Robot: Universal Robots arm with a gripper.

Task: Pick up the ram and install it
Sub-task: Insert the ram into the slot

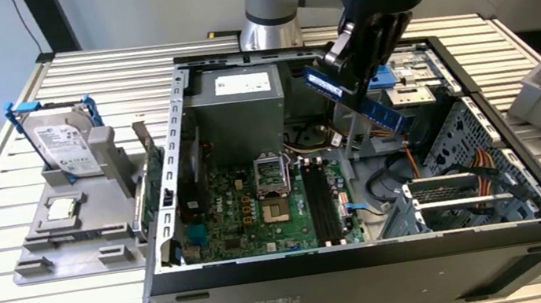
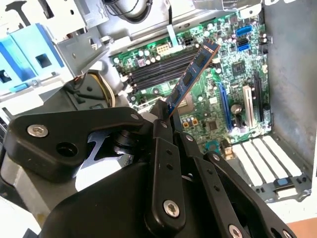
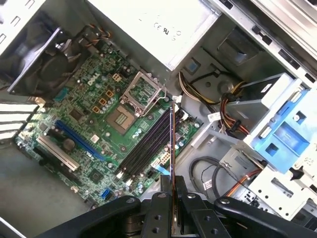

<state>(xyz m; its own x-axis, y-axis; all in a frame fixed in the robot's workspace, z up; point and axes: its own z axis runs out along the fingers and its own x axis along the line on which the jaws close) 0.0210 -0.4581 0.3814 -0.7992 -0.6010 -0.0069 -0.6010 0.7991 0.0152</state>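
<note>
Your gripper is clamped on the ram near its middle, and both ends stick out past the black fingers. You see the stick held tilted above the open case, clear of the motherboard's black slots, and edge-on in the first wrist view.

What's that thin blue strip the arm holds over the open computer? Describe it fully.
The ram is a thin, flat blue-green circuit board carrying a row of dark chips. The gripper pinches the middle part; both ends jut out free, tilted, in the air above the open case, not seated in the long black slots.
</note>
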